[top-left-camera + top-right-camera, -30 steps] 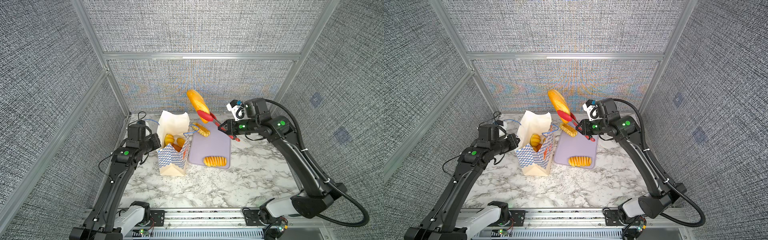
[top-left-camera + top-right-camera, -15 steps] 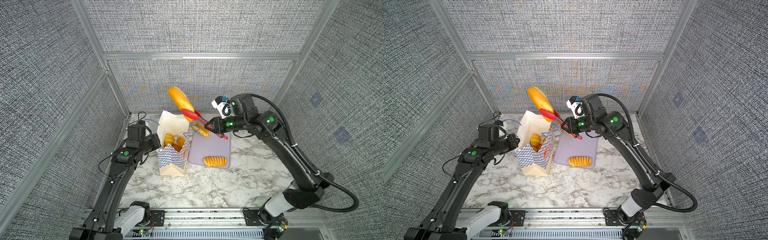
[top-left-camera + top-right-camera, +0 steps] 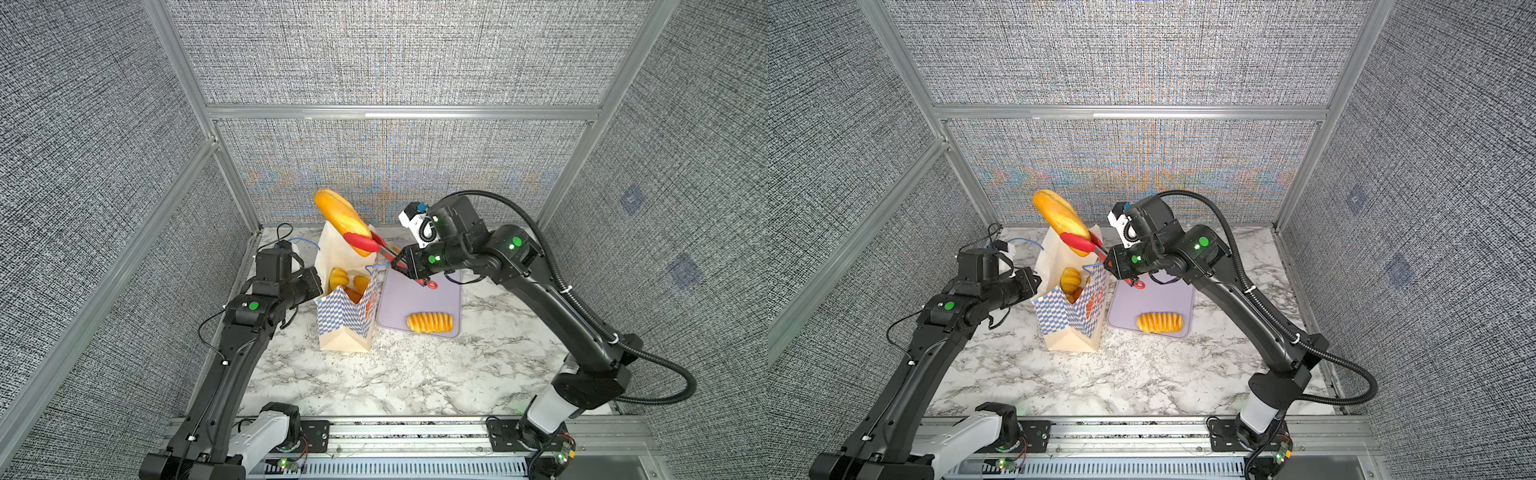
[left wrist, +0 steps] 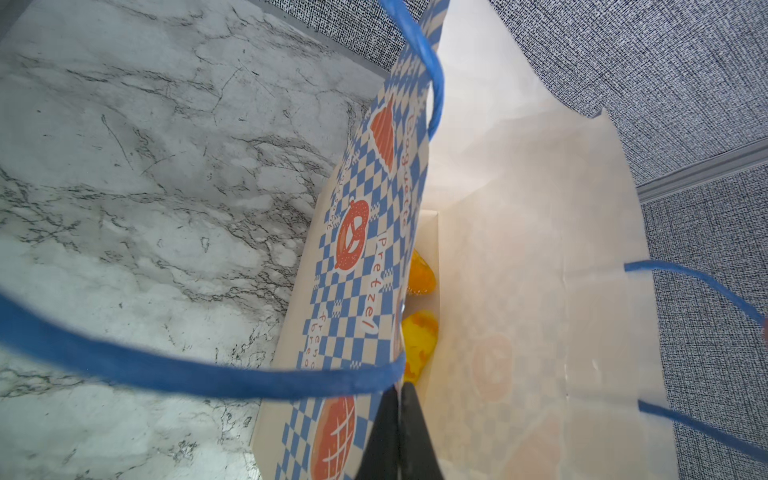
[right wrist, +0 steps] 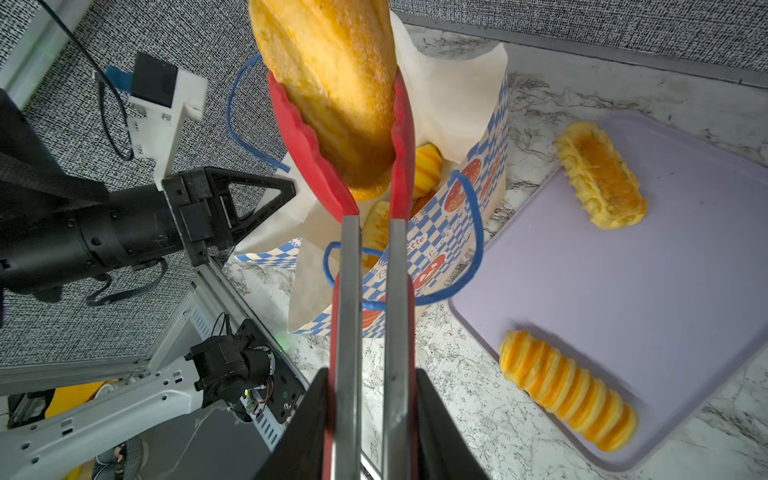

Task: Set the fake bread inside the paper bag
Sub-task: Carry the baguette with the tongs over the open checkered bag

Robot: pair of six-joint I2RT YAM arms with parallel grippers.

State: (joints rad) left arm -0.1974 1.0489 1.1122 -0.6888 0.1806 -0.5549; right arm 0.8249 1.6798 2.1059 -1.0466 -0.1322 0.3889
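My right gripper [image 5: 370,382] is shut on the handles of red tongs [image 5: 307,145], which pinch a long golden loaf of fake bread [image 5: 332,83]. In both top views the loaf [image 3: 338,216] [image 3: 1059,216] hangs tilted just above the paper bag's [image 3: 345,328] open mouth. Several fake breads [image 4: 419,332] lie inside the bag. My left gripper [image 4: 400,399] is shut on the bag's checkered rim [image 4: 365,232] at its left side. A ribbed roll [image 3: 429,322] and a frilled pastry [image 5: 598,183] lie on the lavender tray [image 5: 623,291].
The tray [image 3: 415,299] lies right of the bag on the marble table [image 3: 415,374]. Blue cord handles [image 5: 469,232] loop around the bag's mouth, close under the tongs. Grey walls close in the back and both sides.
My right arm has swung left, carrying the loaf in the tongs from above the tray to above the bag's mouth. The left arm and the bag have stayed put.
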